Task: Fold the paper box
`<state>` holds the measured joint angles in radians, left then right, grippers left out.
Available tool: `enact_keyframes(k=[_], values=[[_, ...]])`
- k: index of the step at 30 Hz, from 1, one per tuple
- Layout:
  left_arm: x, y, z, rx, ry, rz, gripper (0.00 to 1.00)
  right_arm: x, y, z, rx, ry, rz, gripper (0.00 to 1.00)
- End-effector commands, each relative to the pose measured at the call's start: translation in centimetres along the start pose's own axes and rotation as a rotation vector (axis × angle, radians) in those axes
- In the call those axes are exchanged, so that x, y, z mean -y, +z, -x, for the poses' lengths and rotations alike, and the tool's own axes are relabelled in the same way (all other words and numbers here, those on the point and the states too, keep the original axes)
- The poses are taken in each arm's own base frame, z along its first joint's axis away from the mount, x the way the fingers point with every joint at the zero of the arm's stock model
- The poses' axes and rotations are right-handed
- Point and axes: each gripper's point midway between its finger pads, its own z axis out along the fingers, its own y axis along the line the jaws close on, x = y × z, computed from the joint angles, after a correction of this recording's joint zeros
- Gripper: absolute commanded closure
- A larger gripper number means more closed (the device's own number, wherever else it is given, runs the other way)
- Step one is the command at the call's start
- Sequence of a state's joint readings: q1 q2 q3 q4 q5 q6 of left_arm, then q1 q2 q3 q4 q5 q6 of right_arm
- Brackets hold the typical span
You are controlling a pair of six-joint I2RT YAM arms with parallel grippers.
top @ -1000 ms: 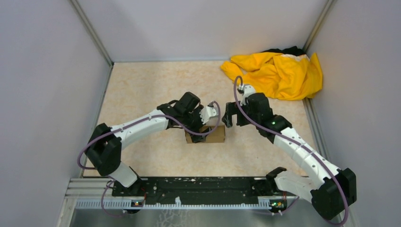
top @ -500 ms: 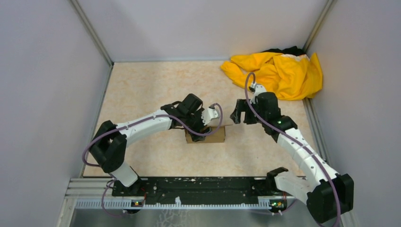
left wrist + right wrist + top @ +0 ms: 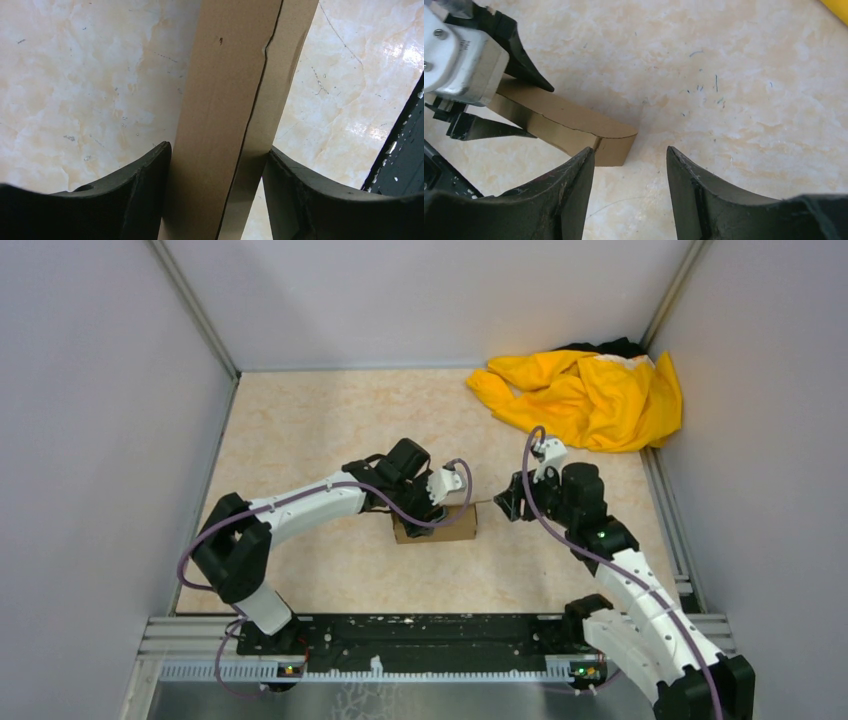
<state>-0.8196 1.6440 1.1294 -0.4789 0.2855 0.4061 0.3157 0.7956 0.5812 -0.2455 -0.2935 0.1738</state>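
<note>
The paper box (image 3: 447, 526) is a small brown cardboard carton lying on the table's middle. My left gripper (image 3: 437, 510) is shut on the box: in the left wrist view both black fingers press its sides (image 3: 225, 125), one top flap's edge showing as a seam. My right gripper (image 3: 508, 504) is open and empty, well above the table just right of the box. In the right wrist view the box's rounded end (image 3: 574, 125) lies ahead of the left finger (image 3: 574, 185), apart from it.
A crumpled yellow cloth (image 3: 585, 395) with something dark behind it lies in the back right corner. Grey walls close three sides. A black rail (image 3: 420, 635) runs along the near edge.
My right arm has moved slightly right and back toward the base, and its gripper is still well above the table right of the box. The left gripper and box have barely moved.
</note>
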Motion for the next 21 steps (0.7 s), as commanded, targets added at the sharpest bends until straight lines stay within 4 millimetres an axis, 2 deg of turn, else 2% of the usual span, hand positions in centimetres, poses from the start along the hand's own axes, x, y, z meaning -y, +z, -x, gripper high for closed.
enact_keyframes(k=[1,9,11,21], values=[[0.0,0.5,0.3,-0.007,0.024,-0.007,0.32,-1.5,-0.1,2.9,0.135,-0.121,0.094,0.46],[-0.1,0.6,0.2,-0.018,0.028,-0.011,0.31,-2.5,0.6,2.3,0.149,-0.171,0.180,0.46],[-0.1,0.7,0.2,-0.020,0.027,-0.013,0.31,-2.7,0.6,2.8,0.170,-0.192,0.191,0.46],[-0.7,0.7,0.1,-0.030,0.033,0.014,0.32,-1.1,1.5,1.5,0.098,-0.231,0.122,0.40]])
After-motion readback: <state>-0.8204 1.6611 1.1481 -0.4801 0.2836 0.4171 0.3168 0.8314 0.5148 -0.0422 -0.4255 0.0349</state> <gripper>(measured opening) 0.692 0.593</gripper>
